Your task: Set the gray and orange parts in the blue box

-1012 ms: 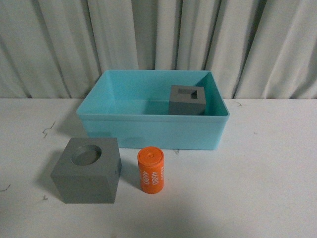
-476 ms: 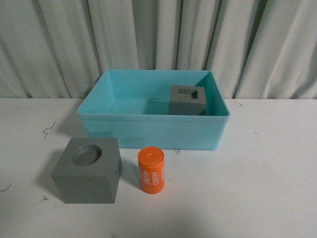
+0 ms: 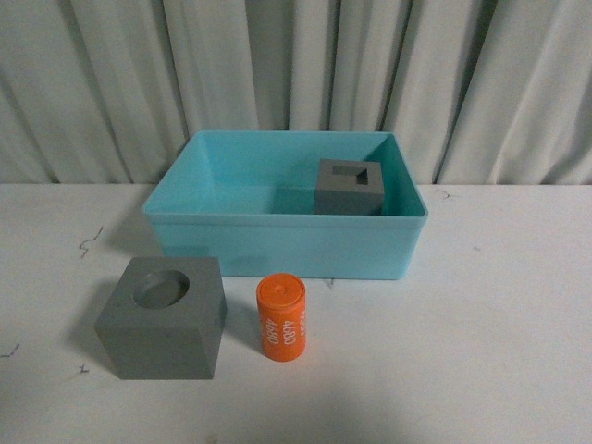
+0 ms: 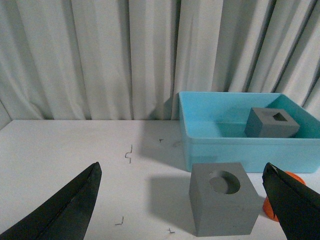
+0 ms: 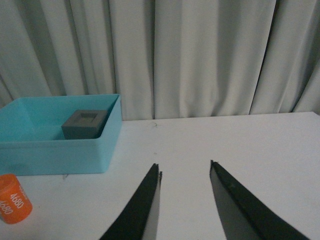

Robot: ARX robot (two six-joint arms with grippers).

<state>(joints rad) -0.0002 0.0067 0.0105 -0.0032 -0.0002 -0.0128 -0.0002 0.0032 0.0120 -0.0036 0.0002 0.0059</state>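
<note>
The blue box (image 3: 277, 242) stands at the table's back middle. A gray cube with a rectangular recess (image 3: 350, 185) sits inside it at the right. A gray cube with a round recess (image 3: 165, 317) rests on the table in front of the box's left part. The orange cylinder (image 3: 281, 316) with white digits stands upright just right of it. Neither gripper shows in the front view. My left gripper (image 4: 182, 170) is open wide, with the round-recess cube (image 4: 223, 203) between and ahead of its fingers. My right gripper (image 5: 184, 166) is open and empty over bare table, right of the box (image 5: 60, 150).
A pleated grey-white curtain (image 3: 296, 74) closes off the back of the white table (image 3: 499, 351). Small dark marks (image 3: 91, 242) dot the table left of the box. The orange cylinder (image 5: 12, 199) shows at the edge of the right wrist view.
</note>
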